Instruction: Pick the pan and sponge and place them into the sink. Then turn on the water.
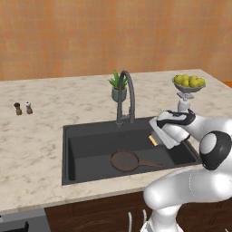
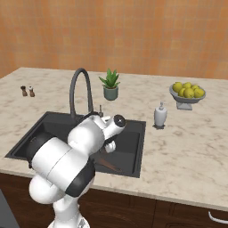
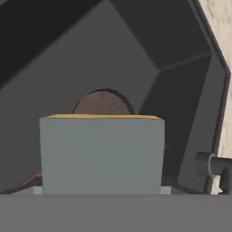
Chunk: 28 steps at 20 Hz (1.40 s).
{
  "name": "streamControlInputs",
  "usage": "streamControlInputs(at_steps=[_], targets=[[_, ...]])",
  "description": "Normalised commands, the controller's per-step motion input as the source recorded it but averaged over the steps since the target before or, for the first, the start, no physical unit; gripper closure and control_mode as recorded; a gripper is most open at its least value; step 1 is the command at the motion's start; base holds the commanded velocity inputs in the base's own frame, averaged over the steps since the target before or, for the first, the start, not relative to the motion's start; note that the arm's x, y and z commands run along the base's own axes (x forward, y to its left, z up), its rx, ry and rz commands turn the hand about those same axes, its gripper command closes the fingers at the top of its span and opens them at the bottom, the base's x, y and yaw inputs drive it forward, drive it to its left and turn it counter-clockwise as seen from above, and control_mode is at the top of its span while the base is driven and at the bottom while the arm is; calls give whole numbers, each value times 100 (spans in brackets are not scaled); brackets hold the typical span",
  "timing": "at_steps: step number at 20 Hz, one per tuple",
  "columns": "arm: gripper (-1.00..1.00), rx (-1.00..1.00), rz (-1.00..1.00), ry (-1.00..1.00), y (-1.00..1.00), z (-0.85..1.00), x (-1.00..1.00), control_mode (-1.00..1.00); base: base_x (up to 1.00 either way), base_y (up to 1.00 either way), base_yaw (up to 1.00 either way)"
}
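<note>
— Across the marbled worktop [image 1: 41,140], what is the biggest thing?

— The sink [image 1: 86,145], a dark grey rectangular basin set into the stone. Behind its back rim rises the faucet [image 1: 126,95], a tall dark grey gooseneck.

— And the pan?

— The pan [image 1: 125,161] lies flat on the sink floor, round, shallow, dark reddish-brown, its short dark handle pointing toward the basin's right end. From the hand view its rim [image 3: 103,100] peeks up behind the sponge.

— Where is the sponge?

— The sponge [image 3: 102,154] sits right in front of the hand camera, over the basin: a broad grey-blue face with a thin yellow layer along its top edge. From the left base view a sliver of that yellow [image 1: 153,140] shows just under the hand, above the right part of the sink, not resting on the floor.

— So the fingers have it?

— The gripper [image 1: 156,138] hangs over the basin with the sponge at its fingers, which appear closed on it; the tips themselves are hidden behind the block.

— Any writing or labels?

— None I can read on anything.

— What else stands on the worktop?

— A fruit bowl [image 1: 189,85] of yellow fruit, a potted plant [image 1: 118,86] behind the faucet, a white soap dispenser [image 2: 160,116] right of the sink, and two small shakers [image 1: 23,108] well to the left.
</note>
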Motion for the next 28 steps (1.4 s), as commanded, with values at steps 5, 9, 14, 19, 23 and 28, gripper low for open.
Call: streamControlInputs(at_steps=[5, 9, 14, 19, 23, 28], targets=[[100, -4, -1, 0, 0, -54, 16, -100, 0, 0, 0], [100, 0, -3, 0, 0, -41, 1, -100, 0, 0, 0], [100, 0, -3, 0, 0, -32, 0, -100, 0, 0, 0], [100, 0, -6, 0, 0, -18, 4, -100, 0, 0, 0], [100, 0, -3, 0, 0, -19, 21, -100, 0, 0, 0], [100, 0, -4, 0, 7, -18, 23, -100, 0, 0, 0]])
